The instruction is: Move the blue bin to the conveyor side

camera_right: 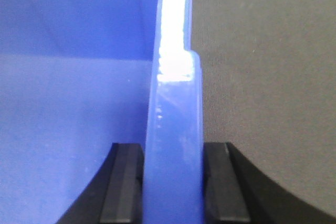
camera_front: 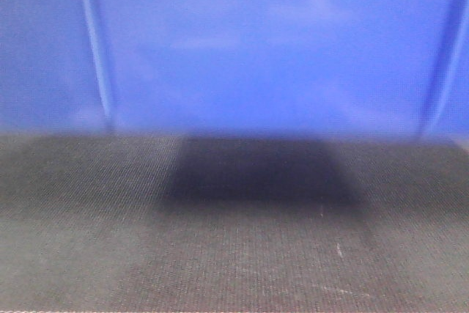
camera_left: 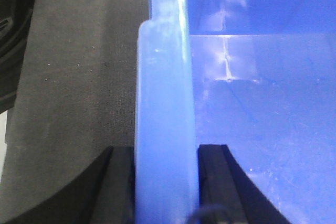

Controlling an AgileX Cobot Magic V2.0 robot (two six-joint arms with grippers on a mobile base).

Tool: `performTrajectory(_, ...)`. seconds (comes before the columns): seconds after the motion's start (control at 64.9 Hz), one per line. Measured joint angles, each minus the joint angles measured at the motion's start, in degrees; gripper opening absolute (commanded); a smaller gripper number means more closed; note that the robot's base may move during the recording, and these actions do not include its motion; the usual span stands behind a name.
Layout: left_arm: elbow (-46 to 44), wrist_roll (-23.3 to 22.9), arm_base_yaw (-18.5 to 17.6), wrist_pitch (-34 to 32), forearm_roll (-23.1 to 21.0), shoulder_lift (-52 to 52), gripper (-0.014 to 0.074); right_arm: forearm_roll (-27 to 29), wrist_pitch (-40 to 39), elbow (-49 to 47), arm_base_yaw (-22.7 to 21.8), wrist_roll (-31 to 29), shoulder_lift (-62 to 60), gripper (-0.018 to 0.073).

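Observation:
The blue bin [camera_front: 256,49] fills the upper half of the front view, its smooth wall crossed by two thin vertical ribs. Its lower edge is raised above the dark woven conveyor side [camera_front: 234,254]. My left gripper [camera_left: 166,182] is shut on the bin's thick rim [camera_left: 165,103], one black finger [camera_left: 122,187] over the belt and the other inside the bin. My right gripper [camera_right: 173,182] is shut on the opposite rim [camera_right: 174,119] in the same way, its outer finger [camera_right: 224,187] over the belt [camera_right: 262,77].
A dark rounded object [camera_left: 13,30] sits at the belt's far edge, at the top left of the left wrist view. A rectangular shadow [camera_front: 256,174] lies on the belt in front of the bin wall.

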Motion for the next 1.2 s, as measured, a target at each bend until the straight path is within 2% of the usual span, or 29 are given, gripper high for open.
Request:
performTrajectory(0.185, 7.22, -3.72, 0.00, -6.69, 0.94, 1.31, -0.0019, -0.51, -9.25, 7.80, -0.12, 0.11, 0.56, -0.0088)
performTrajectory(0.431, 15.78, -7.32, 0.00, -14.10, 0.94, 1.49, -0.0019, -1.17, -11.58, 10.78, -0.12, 0.11, 1.70, -0.0088)
performTrajectory(0.616, 18.01, -8.70, 0.00, -17.52, 1.77, 1.43, -0.0019, -0.99, -12.11, 11.43, -0.82, -0.01, 3.07, -0.0088)
performTrajectory(0.94, 18.30, -9.02, 1.93, -18.14, 1.75, 1.43, -0.0019, -0.18, -13.57, 11.43, -0.17, -0.13, 3.10, -0.0088)
performTrajectory(1.202, 18.34, -9.02, 2.04, -18.25, 1.66, 1.43, -0.0019, 0.36, -13.80, 11.43, -0.17, -0.13, 3.10, -0.0085)
